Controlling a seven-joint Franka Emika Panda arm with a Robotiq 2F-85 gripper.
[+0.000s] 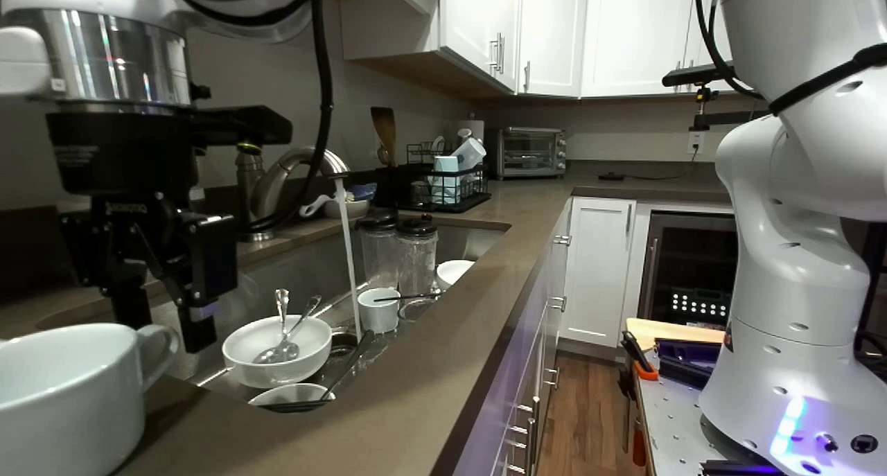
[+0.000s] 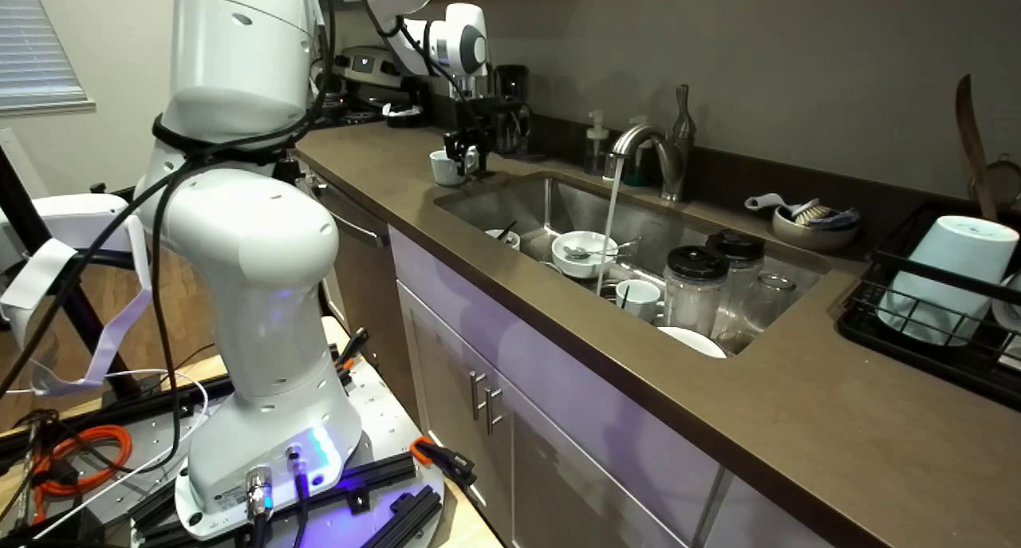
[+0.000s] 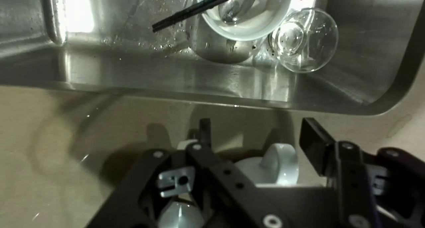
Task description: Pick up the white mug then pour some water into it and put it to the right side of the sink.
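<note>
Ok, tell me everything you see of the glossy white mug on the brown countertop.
The round-bodied glossy white mug looks ceramic, with a wide rim, one loop handle and no markings showing. It stands upright on the brown countertop beside the rectangular steel sink. The wrist view shows its handle between the open black jaws; any touch is unclear. Contents, if any, are hidden.

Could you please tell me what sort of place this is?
A kitchen, perhaps in a home: there is a sink with dishes in it, a dish rack and a toaster oven.
</note>
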